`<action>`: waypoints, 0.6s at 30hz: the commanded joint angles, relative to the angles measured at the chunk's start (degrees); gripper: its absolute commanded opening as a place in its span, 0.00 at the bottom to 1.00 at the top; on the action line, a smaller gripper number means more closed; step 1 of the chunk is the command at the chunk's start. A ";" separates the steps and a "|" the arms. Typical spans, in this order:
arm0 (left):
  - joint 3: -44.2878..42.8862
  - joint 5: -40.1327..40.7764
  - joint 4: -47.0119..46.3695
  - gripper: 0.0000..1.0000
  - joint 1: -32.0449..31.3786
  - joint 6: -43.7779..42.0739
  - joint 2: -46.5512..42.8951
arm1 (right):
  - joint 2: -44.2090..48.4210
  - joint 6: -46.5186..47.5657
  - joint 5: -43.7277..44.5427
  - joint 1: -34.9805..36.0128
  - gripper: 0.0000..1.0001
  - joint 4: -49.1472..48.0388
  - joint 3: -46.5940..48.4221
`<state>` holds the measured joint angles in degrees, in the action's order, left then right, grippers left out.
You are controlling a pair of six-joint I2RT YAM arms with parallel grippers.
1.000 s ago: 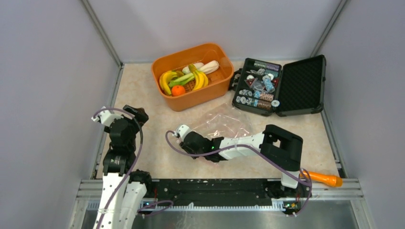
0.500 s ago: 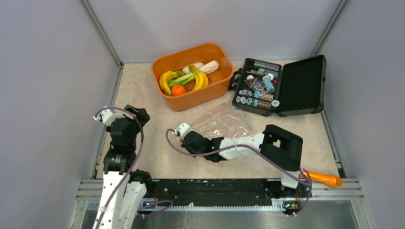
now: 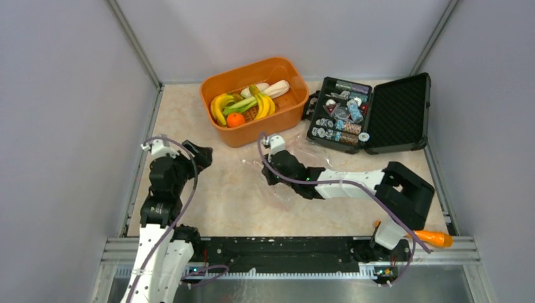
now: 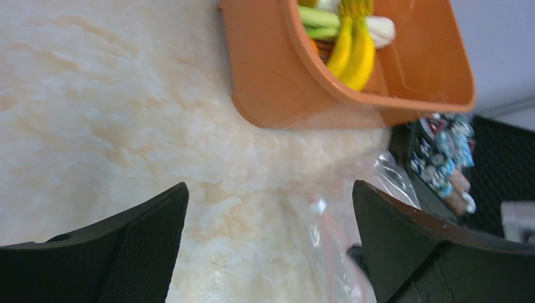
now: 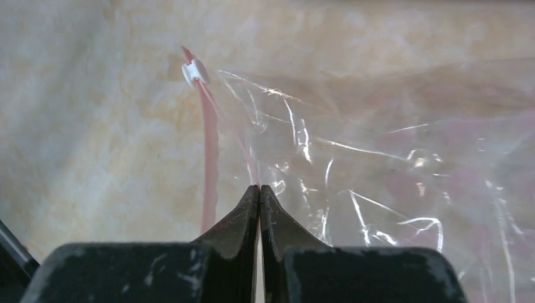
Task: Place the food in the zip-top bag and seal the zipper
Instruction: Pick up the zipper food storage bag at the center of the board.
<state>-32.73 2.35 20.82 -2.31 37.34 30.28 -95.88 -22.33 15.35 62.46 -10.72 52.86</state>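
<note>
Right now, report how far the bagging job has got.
Done: nothing is bagged; the food all lies in the orange basket. In hand: the right tool is shut on the zip-top bag beside its zipper, with the bag's held edge lifted off the table. The left tool is open and empty, facing the basket. Left: get every piece into the bag, then seal the zipper.

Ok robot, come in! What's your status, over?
Left claw open, empty. Right claw pinched shut on bag, beside zipper. Food in orange basket, none bagged. Nothing in the way.
</note>
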 commanded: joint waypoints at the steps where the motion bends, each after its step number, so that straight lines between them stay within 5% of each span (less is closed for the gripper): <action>1: 2.93 -17.88 -9.96 0.97 -0.16 -2.06 1.06 | 6.51 -6.57 -3.88 -3.98 0.00 -7.11 -2.32; 8: 5.90 -23.04 -12.38 0.91 -9.16 -3.58 4.88 | 8.63 -8.69 -1.83 -6.00 0.00 -6.50 -2.74; 13: 5.43 -18.76 -11.37 0.90 -22.64 -6.29 8.84 | 8.80 -9.58 -1.65 -6.36 0.00 -7.18 -2.31; 18: 6.38 -15.13 -13.37 0.88 -26.39 -2.66 11.62 | 9.13 -9.88 -1.51 -6.38 0.00 -6.89 -1.44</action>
<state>-26.85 -16.60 11.94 -27.09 33.06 40.53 -89.25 -31.29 13.30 56.49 -15.44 50.26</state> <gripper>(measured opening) 0.889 0.003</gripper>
